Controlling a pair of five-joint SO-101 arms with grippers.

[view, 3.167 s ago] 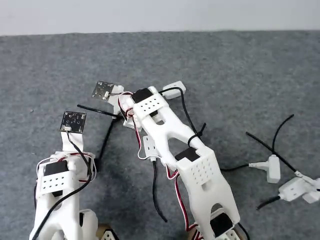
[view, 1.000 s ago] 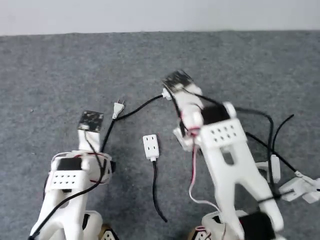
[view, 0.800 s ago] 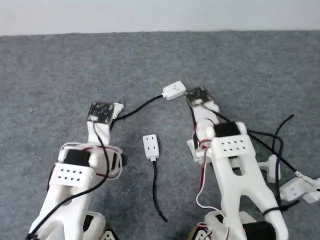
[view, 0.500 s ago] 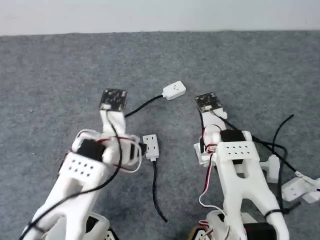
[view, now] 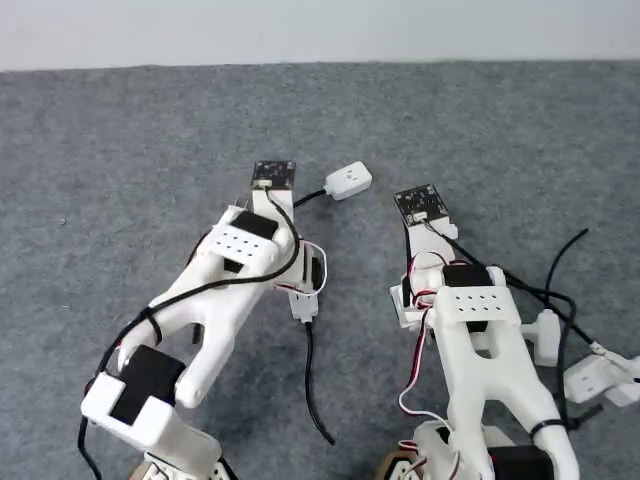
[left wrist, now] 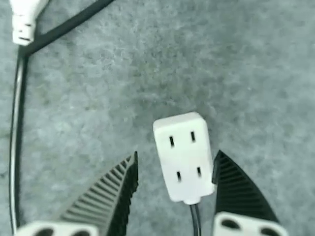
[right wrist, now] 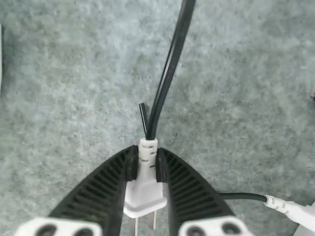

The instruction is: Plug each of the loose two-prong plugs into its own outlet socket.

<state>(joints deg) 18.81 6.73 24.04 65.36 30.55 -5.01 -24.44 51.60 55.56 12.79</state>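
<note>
A white outlet socket (left wrist: 184, 157) with two pairs of slots lies flat on the grey carpet, its black cable trailing toward the arm. My left gripper (left wrist: 175, 156) is open, one finger on either side of this socket, apart from it. In the high view the left arm (view: 240, 260) covers most of that socket (view: 303, 306). My right gripper (right wrist: 146, 150) is shut on a white two-prong plug (right wrist: 144, 194), whose black cable (right wrist: 170, 73) runs away over the carpet. The right arm (view: 470, 300) stands right of centre.
Another white outlet socket (view: 347, 180) lies beyond the left arm, and its black cable leads under that arm. A white cable end (left wrist: 24, 19) lies near the left gripper. More white plugs and sockets (view: 590, 378) with black cables sit at the table's right edge.
The left arm has swung right and forward, and its open gripper now sits over the middle socket. The right arm pulled back from the left side to right of centre, then stayed put.
</note>
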